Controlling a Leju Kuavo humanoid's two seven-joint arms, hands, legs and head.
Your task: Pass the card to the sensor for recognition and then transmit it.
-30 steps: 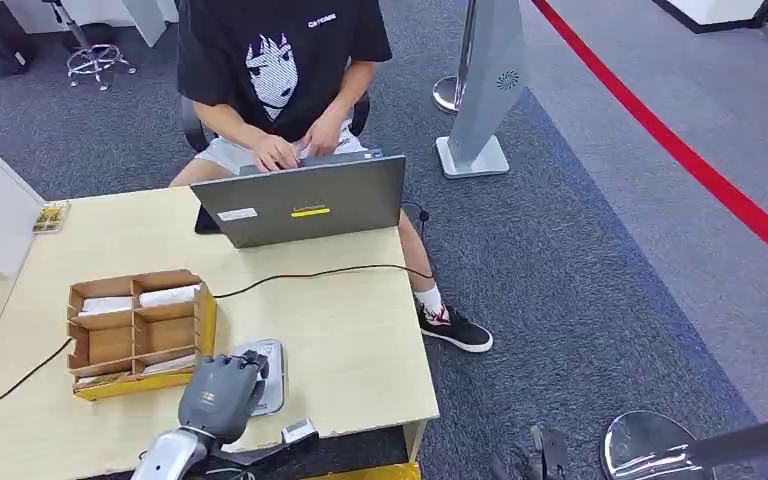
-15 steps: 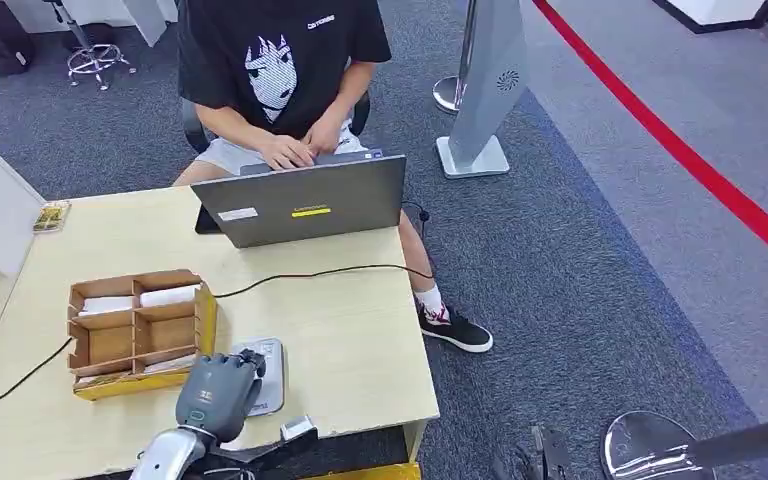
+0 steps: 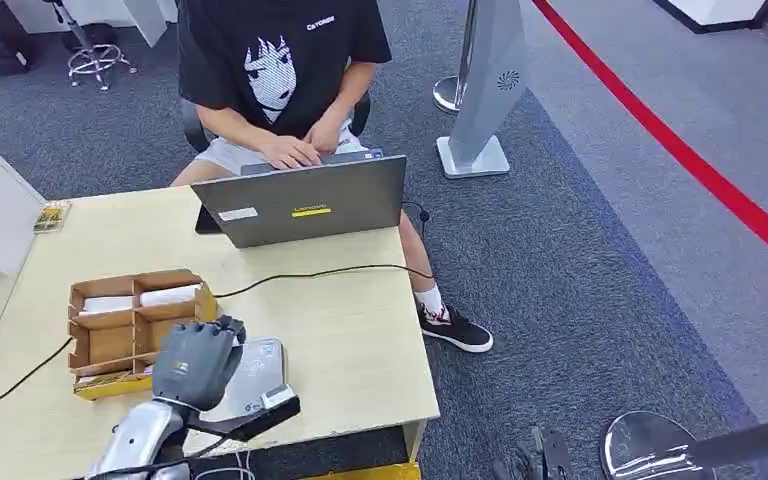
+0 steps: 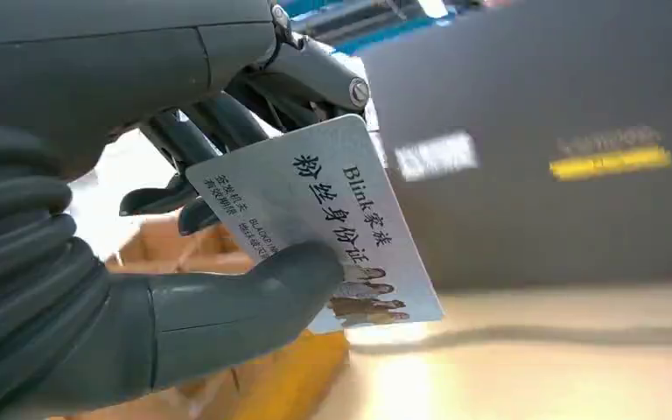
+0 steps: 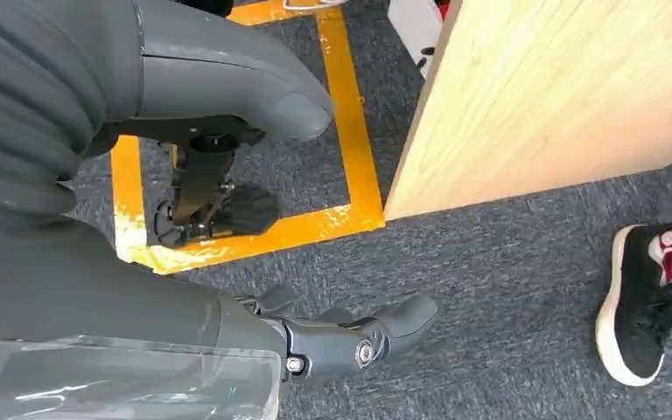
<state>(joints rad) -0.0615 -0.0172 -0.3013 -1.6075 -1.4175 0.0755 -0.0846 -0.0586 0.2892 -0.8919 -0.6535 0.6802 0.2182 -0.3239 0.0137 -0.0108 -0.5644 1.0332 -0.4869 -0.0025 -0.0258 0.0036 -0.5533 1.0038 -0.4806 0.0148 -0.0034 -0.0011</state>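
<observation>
Left robot hand (image 3: 195, 362) pinches the card (image 4: 328, 223) between thumb and fingers, above the tabletop (image 3: 350, 330) and over the grey sensor (image 3: 250, 375), beside the box (image 3: 135, 330). Right robot hand (image 5: 350, 337) hangs beside the tabletop over the carpet, fingers loosely curled, holding nothing.

Risks, as judged: the pinch sits near one end of the card, so a tilt could slide it free. A handover toward the person (image 3: 280, 70) could cross the laptop (image 3: 305, 205) and cable (image 3: 310, 275); a low path could snag either.
</observation>
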